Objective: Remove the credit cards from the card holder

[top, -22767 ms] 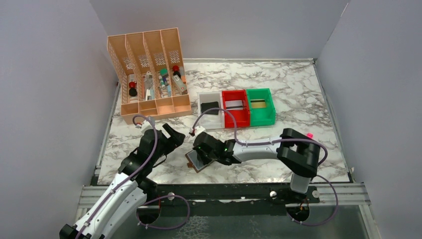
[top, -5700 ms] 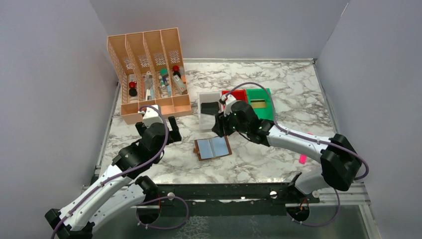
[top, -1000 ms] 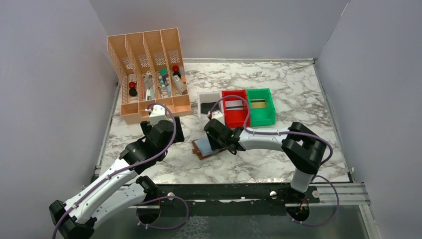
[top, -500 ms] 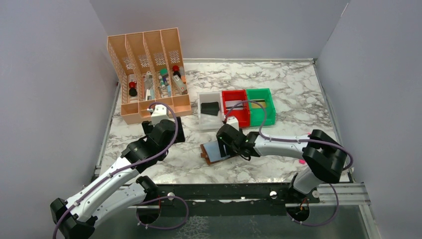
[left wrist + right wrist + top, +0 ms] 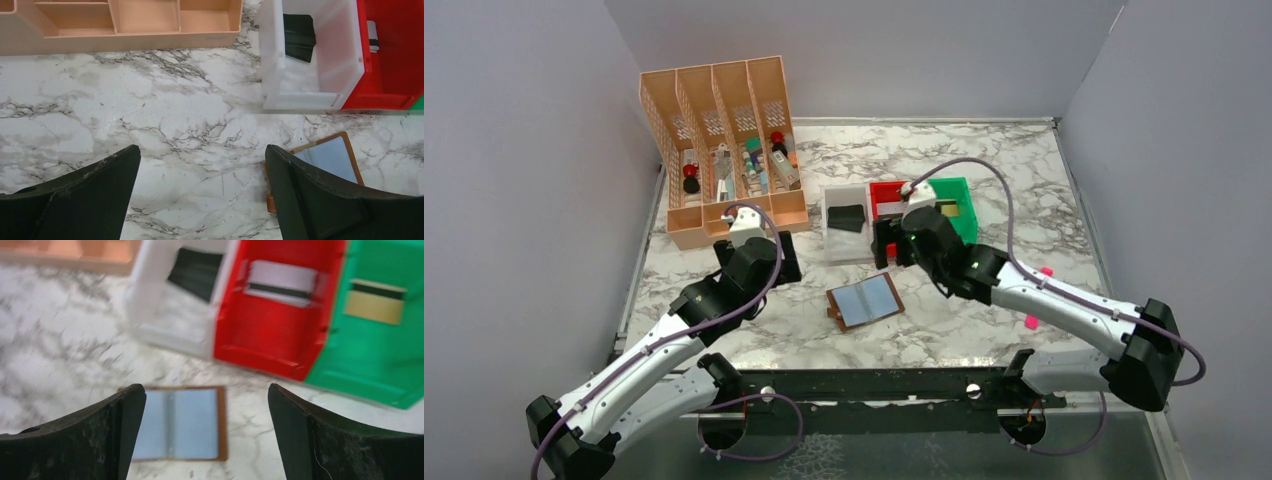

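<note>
The card holder lies open and flat on the tabletop, sleeves up, nearest the arm bases. It looks light, thin and limp, and likely to skate on the marble. I judge its brown border wants pinning while a stiff, slick card is pinched by whatever edge shows at a sleeve mouth. Whether any card remains inside I cannot tell. The left jaws stand wide and empty, with the holder near them at about 4 o'clock in the overhead view. The right jaws, also wide with nothing between them, hang above the tabletop. The holder sits at about 7 o'clock from them, touching neither finger. Farther off, at 12 o'clock, a white bin holds two of the credit cards, a red bin and a green bin one each.
</note>
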You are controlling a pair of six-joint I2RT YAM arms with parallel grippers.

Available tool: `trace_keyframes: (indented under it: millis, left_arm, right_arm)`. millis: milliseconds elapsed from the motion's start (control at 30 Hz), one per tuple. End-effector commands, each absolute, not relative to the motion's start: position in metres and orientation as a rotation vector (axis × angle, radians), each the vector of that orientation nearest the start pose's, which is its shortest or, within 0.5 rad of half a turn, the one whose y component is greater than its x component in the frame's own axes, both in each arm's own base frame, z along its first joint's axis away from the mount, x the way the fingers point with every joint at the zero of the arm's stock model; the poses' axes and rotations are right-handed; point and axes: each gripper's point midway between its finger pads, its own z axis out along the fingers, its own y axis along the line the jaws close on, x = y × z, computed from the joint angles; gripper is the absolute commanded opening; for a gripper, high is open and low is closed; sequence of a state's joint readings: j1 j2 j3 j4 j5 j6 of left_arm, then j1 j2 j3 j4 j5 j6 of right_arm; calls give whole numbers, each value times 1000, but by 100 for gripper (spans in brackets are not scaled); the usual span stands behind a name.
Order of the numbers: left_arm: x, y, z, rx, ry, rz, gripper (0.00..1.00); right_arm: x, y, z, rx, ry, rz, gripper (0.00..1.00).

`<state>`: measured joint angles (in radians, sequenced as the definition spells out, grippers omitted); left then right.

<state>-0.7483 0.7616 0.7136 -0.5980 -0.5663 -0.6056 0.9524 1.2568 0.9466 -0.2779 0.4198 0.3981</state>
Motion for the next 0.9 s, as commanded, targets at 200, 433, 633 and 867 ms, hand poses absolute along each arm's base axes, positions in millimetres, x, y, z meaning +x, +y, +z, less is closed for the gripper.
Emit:
trace_keyframes:
  millis: [200,433,633,867]
  left_arm:
    - [238,-83,216,-263,1983,-56,99]
    - [239,-61,230,-223,1929,85,99]
    - [237,-55,213,-188,1949,149,99]
    - [239,-57,217,-187,1949,147,99]
  right_arm:
    - [322,155,200,-73,2010,281,98]
    - [306,164,206,-136,1917,407,98]
    - [304,160,198,-129,1920,389,99]
    - [310,152,196,-88,1932,330,99]
